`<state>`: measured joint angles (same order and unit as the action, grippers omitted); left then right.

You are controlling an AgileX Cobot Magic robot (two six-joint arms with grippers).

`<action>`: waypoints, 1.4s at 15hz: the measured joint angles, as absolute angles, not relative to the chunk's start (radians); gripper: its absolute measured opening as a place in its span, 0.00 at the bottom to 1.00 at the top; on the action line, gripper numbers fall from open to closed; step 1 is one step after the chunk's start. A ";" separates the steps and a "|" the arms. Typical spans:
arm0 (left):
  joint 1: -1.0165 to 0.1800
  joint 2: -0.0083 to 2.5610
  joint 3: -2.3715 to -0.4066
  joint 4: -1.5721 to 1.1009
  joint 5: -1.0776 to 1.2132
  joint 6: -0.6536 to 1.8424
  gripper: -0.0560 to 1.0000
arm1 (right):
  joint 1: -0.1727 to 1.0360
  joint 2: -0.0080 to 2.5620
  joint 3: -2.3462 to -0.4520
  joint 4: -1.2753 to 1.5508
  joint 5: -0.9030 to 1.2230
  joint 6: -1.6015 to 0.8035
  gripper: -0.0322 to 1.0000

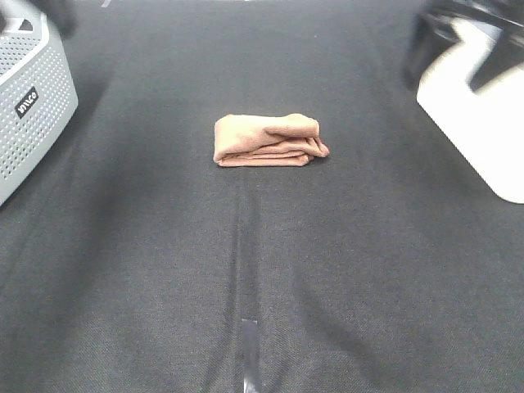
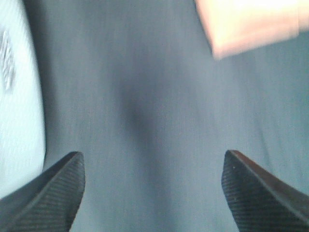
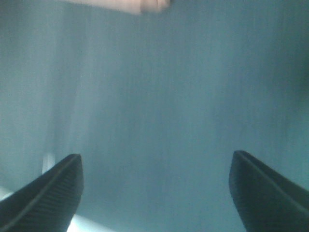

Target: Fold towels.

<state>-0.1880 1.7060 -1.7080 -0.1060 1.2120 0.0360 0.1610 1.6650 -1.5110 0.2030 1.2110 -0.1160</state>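
The reddish-brown towel point(image 1: 267, 141) lies folded into a small thick bundle on the dark cloth, in the middle of the exterior high view. No gripper touches it. Its corner shows blurred in the left wrist view point(image 2: 251, 24) and its edge in the right wrist view point(image 3: 125, 5). My left gripper point(image 2: 152, 186) is open and empty above bare cloth, away from the towel. My right gripper point(image 3: 154, 186) is open and empty too, also apart from the towel. Neither gripper shows clearly in the exterior high view. The white tag is not visible.
A grey perforated box point(image 1: 29, 106) stands at the left edge, also seen in the left wrist view point(image 2: 17, 96). A white box is at the right. A strip of tape point(image 1: 250, 352) lies on the dark table cloth point(image 1: 262, 270).
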 joint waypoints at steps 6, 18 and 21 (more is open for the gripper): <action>-0.188 1.148 -1.138 -0.101 1.214 0.043 0.76 | 0.161 1.148 -1.006 0.185 1.210 -0.116 0.79; -0.188 0.039 -0.515 -0.130 1.052 0.210 0.76 | 0.161 0.170 -0.528 0.082 1.104 -0.116 0.79; -0.188 0.037 -0.502 -0.137 1.055 0.228 0.76 | 0.161 0.121 -0.512 0.081 1.074 -0.116 0.79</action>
<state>-0.1880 0.0370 -0.5020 -0.1370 1.0550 0.2280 0.1610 0.1210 -0.5120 0.0810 1.0740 -0.1160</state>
